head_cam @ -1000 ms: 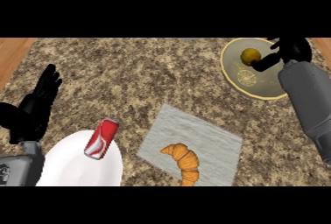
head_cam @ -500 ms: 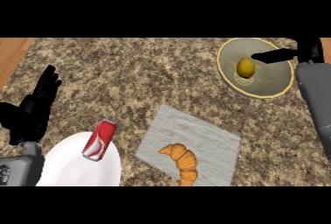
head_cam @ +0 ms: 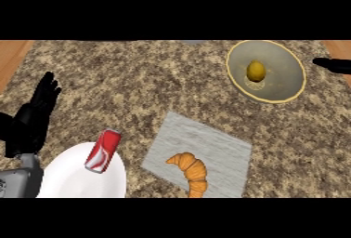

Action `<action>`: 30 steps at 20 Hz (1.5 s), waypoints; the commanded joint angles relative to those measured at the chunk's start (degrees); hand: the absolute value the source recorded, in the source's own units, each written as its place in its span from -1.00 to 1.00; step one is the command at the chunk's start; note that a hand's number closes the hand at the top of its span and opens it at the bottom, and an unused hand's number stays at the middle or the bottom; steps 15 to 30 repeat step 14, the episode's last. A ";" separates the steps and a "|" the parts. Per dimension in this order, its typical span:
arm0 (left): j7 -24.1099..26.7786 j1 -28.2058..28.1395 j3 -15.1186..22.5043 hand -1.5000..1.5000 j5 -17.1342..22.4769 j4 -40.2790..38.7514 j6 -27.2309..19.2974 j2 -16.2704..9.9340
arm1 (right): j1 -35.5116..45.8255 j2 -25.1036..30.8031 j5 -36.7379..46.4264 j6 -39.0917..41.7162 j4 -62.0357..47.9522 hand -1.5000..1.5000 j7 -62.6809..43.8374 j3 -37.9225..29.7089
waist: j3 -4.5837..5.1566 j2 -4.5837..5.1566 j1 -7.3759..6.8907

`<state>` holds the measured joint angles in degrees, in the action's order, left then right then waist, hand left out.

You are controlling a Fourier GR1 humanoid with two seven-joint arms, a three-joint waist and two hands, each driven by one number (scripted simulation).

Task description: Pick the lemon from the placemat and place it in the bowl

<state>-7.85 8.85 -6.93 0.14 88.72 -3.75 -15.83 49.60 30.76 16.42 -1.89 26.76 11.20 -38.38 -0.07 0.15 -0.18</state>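
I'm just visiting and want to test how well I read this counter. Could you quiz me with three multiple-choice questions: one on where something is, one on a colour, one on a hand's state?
1. Where is the lemon?
A. on the placemat
B. in the bowl
C. on the white plate

2. What colour is the can?
A. blue
B. green
C. red

3. How is the left hand?
A. open, holding nothing
B. curled round the can
C. pressing on the croissant

Answers:
1 B, it sits inside the bowl.
2 C, red with white markings, lying on the white plate.
3 A, fingers straight near the view's left edge.
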 commanded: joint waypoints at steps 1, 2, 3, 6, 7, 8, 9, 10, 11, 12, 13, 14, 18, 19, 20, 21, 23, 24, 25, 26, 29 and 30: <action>0.19 0.32 1.25 0.00 -2.03 -0.52 -2.05 2.13 | -5.51 4.21 -4.32 7.00 0.87 -1.00 1.97 -2.15 | 0.04 -0.12 0.36; 2.54 -0.94 -0.88 0.00 -0.12 -2.34 0.43 0.62 | -6.78 2.98 -5.03 6.65 0.89 -1.00 3.05 -1.90 | 0.05 -0.08 0.10; 0.82 -2.03 -1.05 0.00 0.36 1.00 0.66 -0.13 | -9.37 6.81 -6.28 11.92 1.97 -1.00 2.51 -3.18 | 0.06 -0.33 0.59; -3.74 -1.42 -0.11 0.00 -0.22 4.90 -0.18 0.12 | -13.68 8.57 -10.05 18.31 2.31 -1.00 3.85 -5.17 | 0.02 -0.39 0.59; 4.21 -1.96 -1.91 0.00 -0.46 -2.64 0.91 -0.23 | -12.17 8.66 -11.76 20.31 2.09 -1.00 2.71 -5.72 | 0.08 -0.18 0.60; 0.01 -2.36 1.99 0.00 -2.50 2.38 -1.43 2.61 | -15.07 10.93 -12.39 24.20 -0.53 -1.00 5.52 -6.72 | -0.03 -0.10 0.33; -0.53 -2.26 0.82 0.00 -2.41 2.41 -1.42 1.85 | -16.01 10.12 -12.83 24.12 2.43 -1.00 5.59 -5.60 | 0.04 -0.22 0.34; 0.66 0.22 -0.35 0.00 -1.32 -1.37 0.33 0.67 | -15.57 13.04 -13.57 25.26 0.91 -1.00 6.48 -6.58 | 0.03 -0.04 0.26; -1.66 -1.82 -2.53 0.00 1.45 3.87 2.92 -1.78 | -16.97 9.15 -14.45 24.11 4.29 -1.00 6.03 -5.51 | 0.07 -0.28 0.18; -4.90 0.42 -1.43 0.00 0.50 3.90 1.39 -0.53 | -16.05 10.47 -15.22 24.10 2.59 -1.00 6.24 -5.75 | 0.04 -0.14 0.00; 2.17 2.11 -2.22 0.00 0.04 -4.27 1.90 -0.10 | -17.81 9.63 -16.04 25.56 2.72 -1.00 8.55 -6.09 | 0.06 -0.05 0.34; -0.97 -2.59 0.44 0.00 -2.78 3.16 -1.11 2.11 | -18.11 11.69 -17.21 27.59 4.34 -1.00 5.81 -6.01 | 0.06 -0.22 0.14; -0.97 -2.59 0.44 0.00 -2.78 3.16 -1.11 2.11 | -18.11 11.69 -17.21 27.59 4.34 -1.00 5.81 -6.01 | 0.06 -0.22 0.14; -0.97 -2.59 0.44 0.00 -2.78 3.16 -1.11 2.11 | -18.11 11.69 -17.21 27.59 4.34 -1.00 5.81 -6.01 | 0.06 -0.22 0.14; -0.97 -2.59 0.44 0.00 -2.78 3.16 -1.11 2.11 | -18.11 11.69 -17.21 27.59 4.34 -1.00 5.81 -6.01 | 0.06 -0.22 0.14; -0.97 -2.59 0.44 0.00 -2.78 3.16 -1.11 2.11 | -18.11 11.69 -17.21 27.59 4.34 -1.00 5.81 -6.01 | 0.06 -0.22 0.14; -0.97 -2.59 0.44 0.00 -2.78 3.16 -1.11 2.11 | -18.11 11.69 -17.21 27.59 4.34 -1.00 5.81 -6.01 | 0.06 -0.22 0.14; -0.97 -2.59 0.44 0.00 -2.78 3.16 -1.11 2.11 | -18.11 11.69 -17.21 27.59 4.34 -1.00 5.81 -6.01 | 0.06 -0.22 0.14; -0.97 -2.59 0.44 0.00 -2.78 3.16 -1.11 2.11 | -18.11 11.69 -17.21 27.59 4.34 -1.00 5.81 -6.01 | 0.06 -0.22 0.14; -0.97 -2.59 0.44 0.00 -2.78 3.16 -1.11 2.11 | -18.11 11.69 -17.21 27.59 4.34 -1.00 5.81 -6.01 | 0.06 -0.22 0.14; -0.97 -2.59 0.44 0.00 -2.78 3.16 -1.11 2.11 | -18.11 11.69 -17.21 27.59 4.34 -1.00 5.81 -6.01 | 0.06 -0.22 0.14; -0.97 -2.59 0.44 0.00 -2.78 3.16 -1.11 2.11 | -18.11 11.69 -17.21 27.59 4.34 -1.00 5.81 -6.01 | 0.06 -0.22 0.14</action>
